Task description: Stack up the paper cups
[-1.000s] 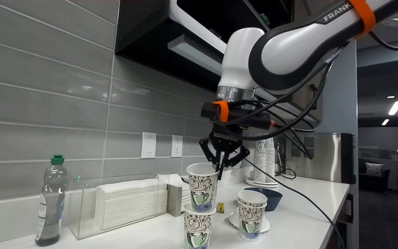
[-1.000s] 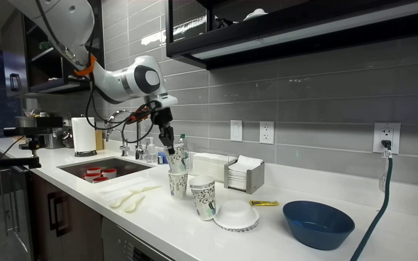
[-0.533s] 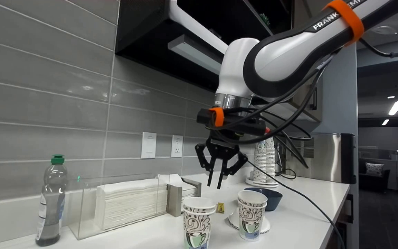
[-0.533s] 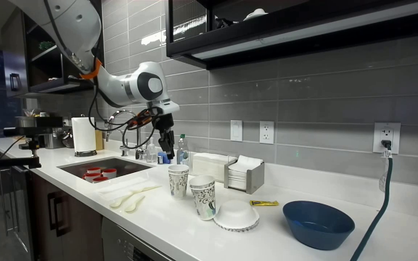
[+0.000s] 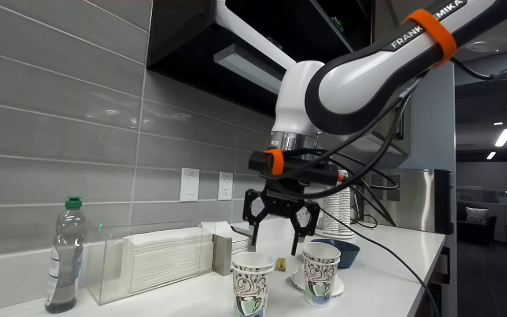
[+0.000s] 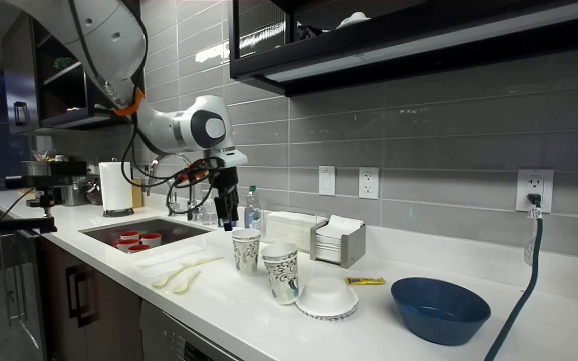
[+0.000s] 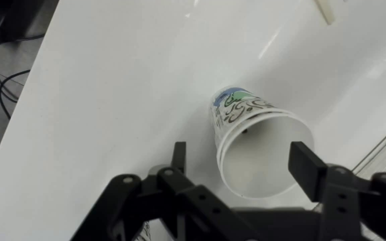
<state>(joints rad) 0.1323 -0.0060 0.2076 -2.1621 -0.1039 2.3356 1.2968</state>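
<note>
Two stacks of printed white paper cups stand upright on the counter. One stack (image 5: 250, 290) has two rims close together, one cup nested in the other. The other stack (image 5: 319, 281) shows a double rim too and stands beside it, nearer the bowls in an exterior view (image 6: 281, 278). My gripper (image 5: 274, 247) is open just above the first stack, apart from it and holding nothing. In the wrist view the nested cups (image 7: 238, 108) appear beyond and between the spread fingers (image 7: 179, 155), mouth towards the camera. A sliver of another patterned cup (image 7: 144, 232) peeks out at the bottom edge.
White upturned paper bowls (image 6: 326, 296) lie close to the second stack. A dark blue bowl (image 6: 439, 311), yellow packet (image 6: 365, 281), napkin holder (image 6: 339, 240), clear bottle with green cap (image 5: 65, 259) and plastic cutlery (image 6: 186, 281) surround the cups. The tiled wall runs behind.
The upper cup, earlier gripped at its rim and raised, dropped down into the lower one. My gripper let go, spread its fingers wide and came lower.
</note>
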